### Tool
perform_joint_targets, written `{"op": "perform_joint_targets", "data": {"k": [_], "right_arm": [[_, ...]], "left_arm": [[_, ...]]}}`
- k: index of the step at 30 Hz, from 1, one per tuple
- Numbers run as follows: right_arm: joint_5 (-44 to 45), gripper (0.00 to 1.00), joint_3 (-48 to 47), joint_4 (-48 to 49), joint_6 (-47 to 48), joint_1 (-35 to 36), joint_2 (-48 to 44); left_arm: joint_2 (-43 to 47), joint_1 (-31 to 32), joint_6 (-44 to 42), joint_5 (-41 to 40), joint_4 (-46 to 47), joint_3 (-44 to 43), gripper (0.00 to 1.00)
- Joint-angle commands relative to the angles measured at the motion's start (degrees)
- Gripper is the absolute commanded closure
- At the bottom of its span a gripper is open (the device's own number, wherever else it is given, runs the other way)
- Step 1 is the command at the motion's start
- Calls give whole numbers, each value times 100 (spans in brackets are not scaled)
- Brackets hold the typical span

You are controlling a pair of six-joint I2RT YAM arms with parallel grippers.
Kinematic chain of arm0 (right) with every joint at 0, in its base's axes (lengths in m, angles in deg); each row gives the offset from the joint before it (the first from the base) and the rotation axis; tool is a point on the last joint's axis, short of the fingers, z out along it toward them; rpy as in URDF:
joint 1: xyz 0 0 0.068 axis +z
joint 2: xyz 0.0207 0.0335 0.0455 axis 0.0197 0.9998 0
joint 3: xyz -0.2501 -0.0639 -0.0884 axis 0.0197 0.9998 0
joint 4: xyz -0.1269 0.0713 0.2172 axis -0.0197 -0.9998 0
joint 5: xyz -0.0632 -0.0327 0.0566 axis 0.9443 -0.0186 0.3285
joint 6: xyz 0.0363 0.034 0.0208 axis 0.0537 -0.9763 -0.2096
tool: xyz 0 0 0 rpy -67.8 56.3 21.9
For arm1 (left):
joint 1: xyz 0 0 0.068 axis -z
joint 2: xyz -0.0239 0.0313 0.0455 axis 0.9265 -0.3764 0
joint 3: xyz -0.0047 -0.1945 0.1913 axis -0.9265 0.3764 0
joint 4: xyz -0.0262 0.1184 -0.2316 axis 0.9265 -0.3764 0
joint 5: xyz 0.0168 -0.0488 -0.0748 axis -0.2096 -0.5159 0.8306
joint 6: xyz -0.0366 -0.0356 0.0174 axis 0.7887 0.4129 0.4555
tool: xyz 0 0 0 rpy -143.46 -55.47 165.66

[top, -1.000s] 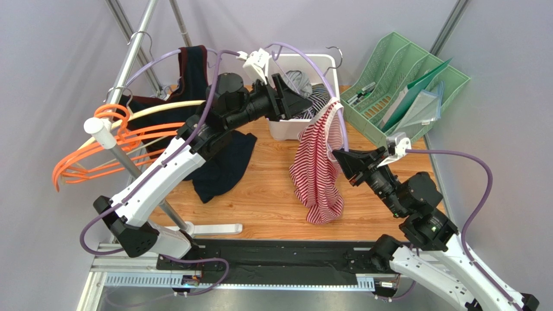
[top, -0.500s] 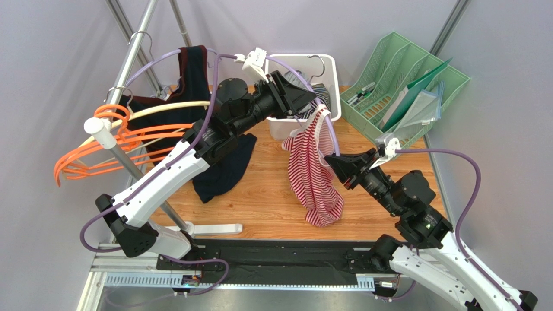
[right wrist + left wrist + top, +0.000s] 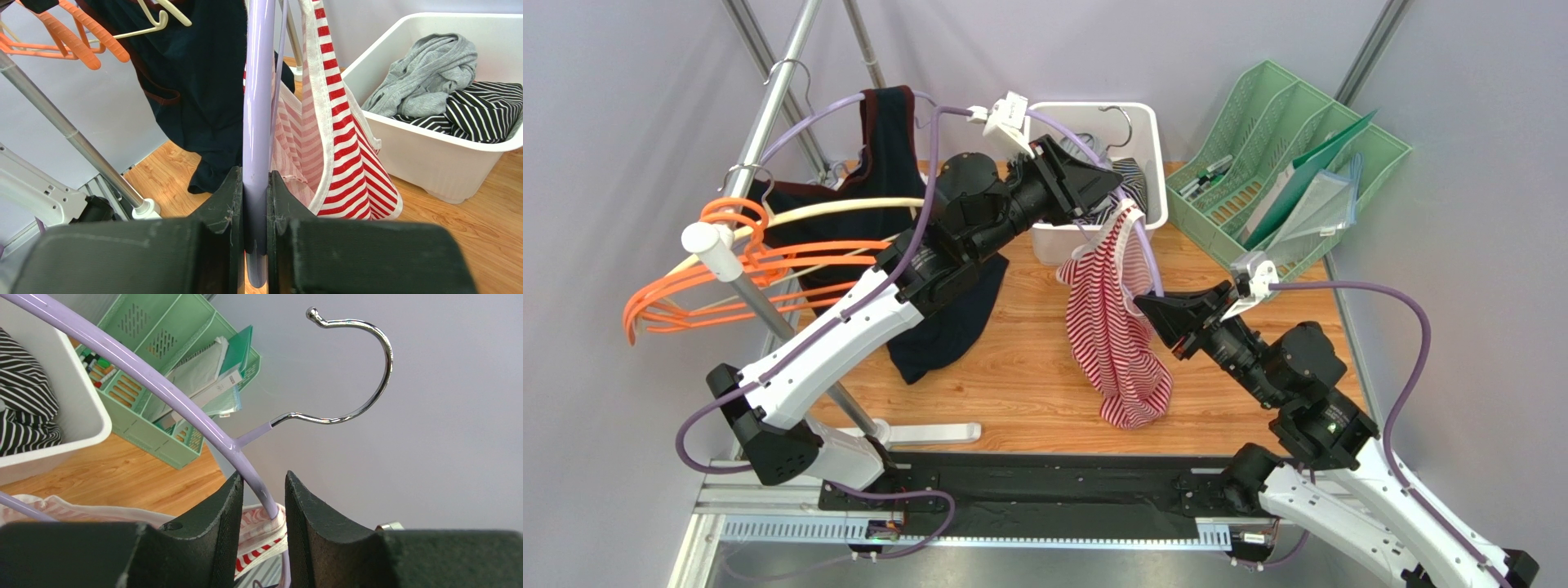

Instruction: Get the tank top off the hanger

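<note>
The red-and-white striped tank top (image 3: 1118, 325) hangs from a lavender hanger (image 3: 1146, 251) held in the air over the wooden table. My right gripper (image 3: 1145, 309) is shut on the hanger's lower end (image 3: 258, 92), with the tank top (image 3: 344, 153) draped just to its left. My left gripper (image 3: 1109, 200) straddles the hanger's shoulder (image 3: 184, 401) below the metal hook (image 3: 362, 367). Its jaws are narrow but still open. The lavender bar rests against one finger, and the tank top's strap (image 3: 270, 530) lies in the gap.
Behind the hanger stands a white bin (image 3: 1151, 147) holding grey and black-striped clothes. A green file rack (image 3: 1296, 159) sits at the back right. On the left, a garment rack pole (image 3: 768, 110) carries orange hangers (image 3: 707, 276) and dark garments (image 3: 946, 306).
The left gripper's jaws have narrowed around the hanger's shoulder and the strap. Hanger, tank top and right gripper shifted a little left, then held still.
</note>
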Motion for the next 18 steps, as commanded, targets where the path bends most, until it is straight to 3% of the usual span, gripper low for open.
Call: {"op": "perform_joint_targets", "data": {"k": [1,7,12,15,17,18], "right_arm": [[-251,100,-46,744,81,-15,-23],[-339,100,-90,656,90,-15,48],[-190,100,-125,463,99,-15,65],[117,100,-177,287,99,-15,109],[337,95,-187,190,64,-15,127],[416,83,-186,155,46,-15,118]], "left_arm": [[-24,30,48,-119,241,36,64],[-59,30,48,-198,276,27,74],[-7,30,118,-364,311,123,100],[107,47,171,-610,390,264,100],[177,38,162,-803,399,334,100],[204,64,136,-882,382,334,100]]}}
